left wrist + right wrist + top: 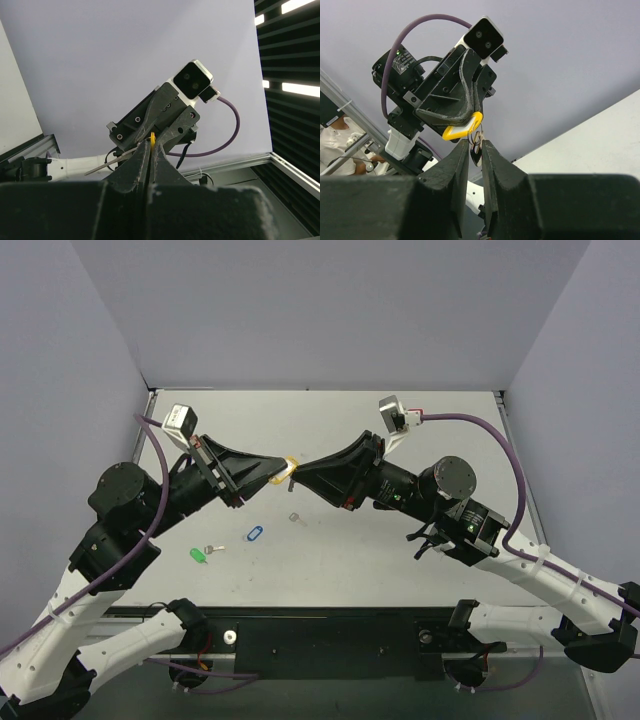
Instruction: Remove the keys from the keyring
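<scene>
fingers of the right gripper stand up in the foreground of its wrist view, drawn in to a narrow gap and closing on a small dark key. just above it a thin metal ring joins the key to the yellow tag, a glossy oval hanging tilted. beyond, the left gripper is clamped on the tag's far end, fingers pressed together. from above, both arms reach inward from their bases with elbows pushed out wide, the two grippers meeting tip to tip over the middle of the table. on the table in front of them lie a green tag, a blue tag and a loose silver key
</scene>
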Tool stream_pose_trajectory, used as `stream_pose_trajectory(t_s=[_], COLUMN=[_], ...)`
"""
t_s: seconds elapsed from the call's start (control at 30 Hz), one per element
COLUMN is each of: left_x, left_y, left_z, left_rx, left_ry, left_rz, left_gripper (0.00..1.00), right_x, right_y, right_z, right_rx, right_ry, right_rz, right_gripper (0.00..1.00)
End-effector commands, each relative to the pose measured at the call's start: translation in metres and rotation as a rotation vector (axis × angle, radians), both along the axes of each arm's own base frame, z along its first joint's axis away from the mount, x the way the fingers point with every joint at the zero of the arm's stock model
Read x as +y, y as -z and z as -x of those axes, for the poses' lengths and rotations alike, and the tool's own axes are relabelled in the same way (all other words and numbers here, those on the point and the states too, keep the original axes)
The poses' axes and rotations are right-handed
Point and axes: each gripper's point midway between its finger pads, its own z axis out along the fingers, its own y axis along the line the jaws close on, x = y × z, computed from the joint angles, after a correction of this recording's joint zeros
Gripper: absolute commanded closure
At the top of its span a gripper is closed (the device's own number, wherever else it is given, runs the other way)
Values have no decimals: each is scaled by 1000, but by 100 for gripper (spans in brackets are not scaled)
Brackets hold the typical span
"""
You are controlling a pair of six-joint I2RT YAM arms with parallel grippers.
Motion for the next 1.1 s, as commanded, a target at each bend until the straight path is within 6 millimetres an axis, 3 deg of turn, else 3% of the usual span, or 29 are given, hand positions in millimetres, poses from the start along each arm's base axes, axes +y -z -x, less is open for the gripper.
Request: stream_pose_trajectory(t_s=[0.0, 0.43, 0.7, 0.87, 1.07], left_x=[6, 5, 7, 8, 11], left_y=[-27, -25, -14, 12, 39], left_z=[14, 16, 14, 10, 14], left_rx=[-68, -67, -88, -51, -38], left_ry=[24, 30, 5, -15, -14], left_rz=[60, 61, 7, -70, -138], left_gripper=[100, 100, 100, 94, 64], right_x=[-5, -4, -9, -14, -21], right_y=[-31, -27, -19, 0, 36], right_z=[5, 1, 3, 5, 14], right_rx=[-58, -48, -31, -3, 62], right_ry=[-3, 17, 23, 27, 2], right_rz=[-77, -66, -29, 57, 220], right_gripper=[88, 100, 100, 100, 100])
